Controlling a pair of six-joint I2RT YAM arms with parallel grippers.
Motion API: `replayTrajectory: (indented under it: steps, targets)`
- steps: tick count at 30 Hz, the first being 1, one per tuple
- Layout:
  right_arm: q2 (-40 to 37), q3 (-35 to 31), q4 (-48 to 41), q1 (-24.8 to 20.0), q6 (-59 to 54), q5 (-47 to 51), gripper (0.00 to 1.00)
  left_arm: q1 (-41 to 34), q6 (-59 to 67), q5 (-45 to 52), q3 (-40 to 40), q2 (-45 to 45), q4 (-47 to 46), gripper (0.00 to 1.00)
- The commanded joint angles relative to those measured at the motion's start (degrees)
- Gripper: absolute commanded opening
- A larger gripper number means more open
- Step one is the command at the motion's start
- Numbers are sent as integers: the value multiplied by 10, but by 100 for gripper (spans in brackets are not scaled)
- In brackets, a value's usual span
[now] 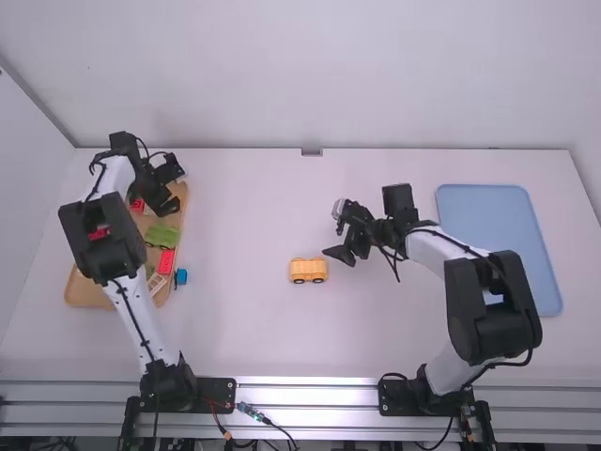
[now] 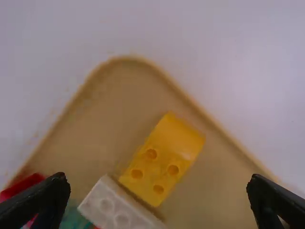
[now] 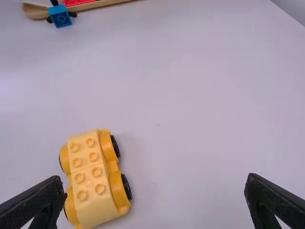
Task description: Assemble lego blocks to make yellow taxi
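Taxi base (image 3: 97,181) upright on black wheels, near the middle of the table (image 3: 190,109), beside the right gripper (image 3: 155,180), fingers wide apart and empty. Done, apparently: only the low wheeled part, with studs bare on top. Yet to add, probably: the yellow block (image 2: 163,160) on the tray (image 2: 119,90), up against a white block (image 2: 119,205) and below the spread, empty fingers of the left gripper (image 2: 158,179); then perhaps that white block as roof sign.

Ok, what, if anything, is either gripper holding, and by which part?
Nothing is held: the left gripper is open above the tray, and the right gripper is open near the yellow car.
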Motion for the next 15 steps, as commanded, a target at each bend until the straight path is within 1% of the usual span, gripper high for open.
replayTrajectory:
  steps: [1,3,7,9,13,15]
  targets:
    - [-14,9,0,6,3,27,99,-1,19,4,57,44,-38,99]
    - [-14,9,0,11,3,36,99,3,47,9,95,63,-72,99]
    - [-14,9,0,16,2,49,99,-2,58,9,108,67,-65,99]
    - [-14,9,0,14,2,48,99,-2,80,11,107,67,-70,99]
    - [-14,9,-1,14,3,44,99,-2,82,9,95,67,-68,99]
    - [-14,9,-2,13,3,46,99,-1,92,7,86,67,-68,97]
